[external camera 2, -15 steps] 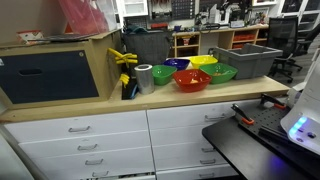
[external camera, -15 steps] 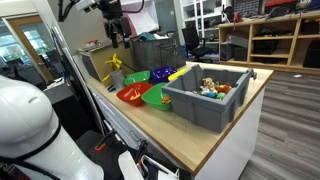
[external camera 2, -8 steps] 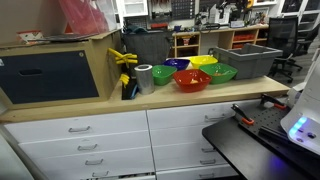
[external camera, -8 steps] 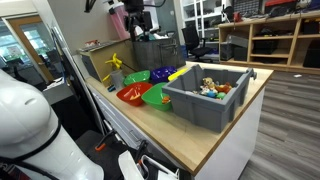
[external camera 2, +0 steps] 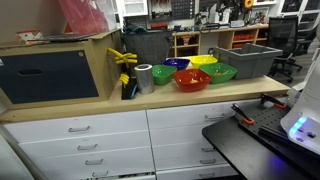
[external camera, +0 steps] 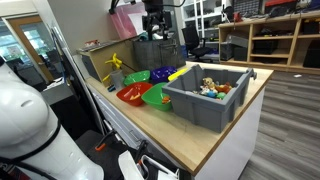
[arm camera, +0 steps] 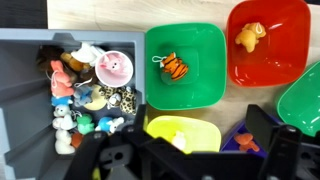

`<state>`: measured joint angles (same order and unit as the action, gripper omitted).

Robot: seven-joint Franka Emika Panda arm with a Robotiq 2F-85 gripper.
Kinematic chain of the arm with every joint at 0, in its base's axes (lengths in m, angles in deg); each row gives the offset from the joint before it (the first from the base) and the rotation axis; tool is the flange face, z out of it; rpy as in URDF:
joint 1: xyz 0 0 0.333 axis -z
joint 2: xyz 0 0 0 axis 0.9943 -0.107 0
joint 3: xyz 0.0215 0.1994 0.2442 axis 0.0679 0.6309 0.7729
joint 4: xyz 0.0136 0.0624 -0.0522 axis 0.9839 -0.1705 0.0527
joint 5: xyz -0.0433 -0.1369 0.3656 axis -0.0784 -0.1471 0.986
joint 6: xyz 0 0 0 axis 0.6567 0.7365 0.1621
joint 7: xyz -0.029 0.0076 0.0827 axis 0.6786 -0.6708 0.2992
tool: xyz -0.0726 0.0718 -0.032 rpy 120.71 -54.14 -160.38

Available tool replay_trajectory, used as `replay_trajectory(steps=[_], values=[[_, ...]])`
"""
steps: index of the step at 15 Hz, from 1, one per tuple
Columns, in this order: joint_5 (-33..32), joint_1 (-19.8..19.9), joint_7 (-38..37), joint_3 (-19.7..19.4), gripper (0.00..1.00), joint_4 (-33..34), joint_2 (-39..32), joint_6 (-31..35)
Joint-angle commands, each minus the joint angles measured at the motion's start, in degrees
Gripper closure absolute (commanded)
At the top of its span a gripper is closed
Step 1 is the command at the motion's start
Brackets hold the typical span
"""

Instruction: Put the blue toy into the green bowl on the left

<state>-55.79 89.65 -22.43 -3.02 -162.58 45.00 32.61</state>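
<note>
The lime-green bowl (external camera: 135, 76) is the bowl farthest from the grey bin; it also shows in the exterior view (external camera 2: 163, 74) and at the wrist view's right edge (arm camera: 306, 100). A darker green bowl (arm camera: 183, 65) next to the bin holds a striped tiger toy. A small blue toy (arm camera: 62, 88) lies among several toys in the grey bin (arm camera: 25, 45). My gripper (external camera: 155, 27) hangs high above the bowls, open and empty; its dark fingers fill the bottom of the wrist view (arm camera: 190, 165).
A red bowl (arm camera: 265, 45) holds an orange toy. A yellow bowl (arm camera: 183, 133) and a purple bowl (arm camera: 250, 135) each hold a small toy. A yellow object (external camera: 114, 68) and a grey can (external camera 2: 144, 77) stand beyond the bowls by a cabinet.
My arm has moved across the top of the exterior view, from above the far end of the counter toward the bowls and bin. Bowls and toys have not moved.
</note>
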Motion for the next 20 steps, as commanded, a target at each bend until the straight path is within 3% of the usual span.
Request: replay_trajectory(steps=[1, 8, 9, 16, 20], values=[[-1.5, 2.4, 2.3, -1.8, 0.00, 6.7, -5.4, -1.6], [-1.5, 6.3, 2.3, -4.7, 0.00, 12.4, -11.0, -2.1], [-1.9, 6.1, 1.5, -4.4, 0.00, 9.9, -9.5, -0.2], [-1.9, 6.3, 1.5, -4.4, 0.00, 10.0, -10.0, -0.2], [-2.9, 7.0, 1.4, -5.0, 0.00, 8.8, -11.6, 4.1]])
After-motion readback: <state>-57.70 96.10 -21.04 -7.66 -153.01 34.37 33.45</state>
